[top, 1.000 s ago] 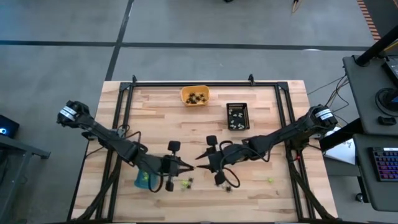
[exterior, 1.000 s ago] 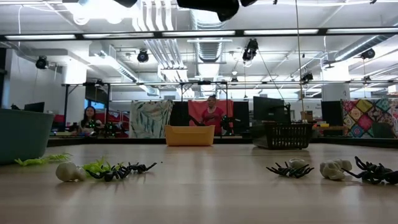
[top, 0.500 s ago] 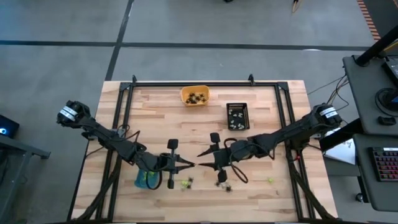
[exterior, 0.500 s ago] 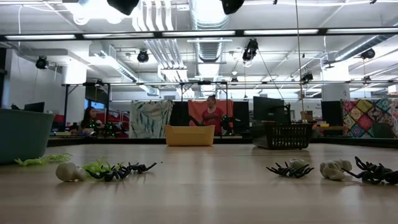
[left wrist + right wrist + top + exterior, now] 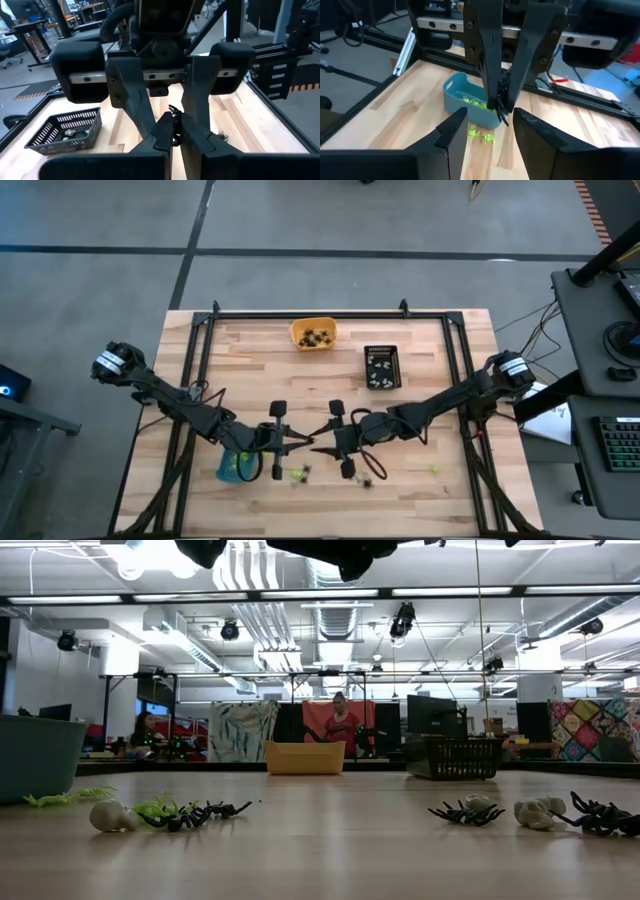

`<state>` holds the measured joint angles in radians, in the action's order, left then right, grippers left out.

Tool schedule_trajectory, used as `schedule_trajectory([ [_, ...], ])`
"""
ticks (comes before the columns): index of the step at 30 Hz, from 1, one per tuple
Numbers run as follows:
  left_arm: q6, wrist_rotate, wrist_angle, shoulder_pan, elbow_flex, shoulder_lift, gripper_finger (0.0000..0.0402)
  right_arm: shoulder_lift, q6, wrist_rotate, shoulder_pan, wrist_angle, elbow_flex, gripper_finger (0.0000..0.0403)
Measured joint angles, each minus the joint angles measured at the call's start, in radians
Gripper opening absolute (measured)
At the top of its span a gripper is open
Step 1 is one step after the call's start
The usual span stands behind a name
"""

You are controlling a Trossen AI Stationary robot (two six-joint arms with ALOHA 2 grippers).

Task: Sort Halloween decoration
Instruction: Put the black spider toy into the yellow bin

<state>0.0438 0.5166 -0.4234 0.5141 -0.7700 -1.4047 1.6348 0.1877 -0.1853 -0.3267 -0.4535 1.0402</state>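
closing in on the left gripper [image 5: 303,444] over the last second, the right gripper [image 5: 322,443] now meets it tip to tip above mid-table, fingers spread wider. left gripper is clenched on a black spider [image 5: 502,106]. judgement: handover pending; spider unsorted.

Lighting: bright, even, from overhead ceiling strip lights [image 5: 330,592], which flare white. Shadows: faint and soft on the table [image 5: 420,470]. Focus: fingers [image 5: 451,134] nearest each wrist lens are blurred, surfaces beyond them sharper. Low view: near tabletop soft, room behind it clear. Wrist views bow at their edges.
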Motion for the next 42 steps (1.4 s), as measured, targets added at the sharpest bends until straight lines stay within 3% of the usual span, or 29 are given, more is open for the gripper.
schedule_trajectory([
  [8, -0.076, 0.003, -0.007, -0.006, 0.0, 0.0, 0.0, -0.032, -0.001, -0.103, 0.0, 0.079, 0.019, 0.0142],
  [15, -0.143, 0.105, -0.043, -0.009, 0.0, 0.0, 0.0, -0.036, 0.04, -0.104, 0.0, 0.074, 0.047, 0.0139],
  [19, -0.143, 0.103, -0.047, -0.01, 0.0, 0.0, 0.0, -0.034, 0.049, -0.099, 0.0, 0.076, 0.051, 0.013],
  [29, -0.165, 0.097, -0.072, -0.009, 0.0, 0.0, 0.001, -0.034, 0.09, -0.104, 0.0, 0.083, 0.051, 0.0022],
  [32, -0.194, 0.099, -0.072, -0.01, 0.0, 0.0, 0.0012, -0.034, 0.1, -0.104, 0.0, 0.087, 0.051, 0.0011],
  [42, -0.21, 0.095, -0.073, -0.011, 0.0, 0.001, 0.008, -0.034, 0.087, -0.107, 0.001, 0.087, 0.051, 0.0008],
])
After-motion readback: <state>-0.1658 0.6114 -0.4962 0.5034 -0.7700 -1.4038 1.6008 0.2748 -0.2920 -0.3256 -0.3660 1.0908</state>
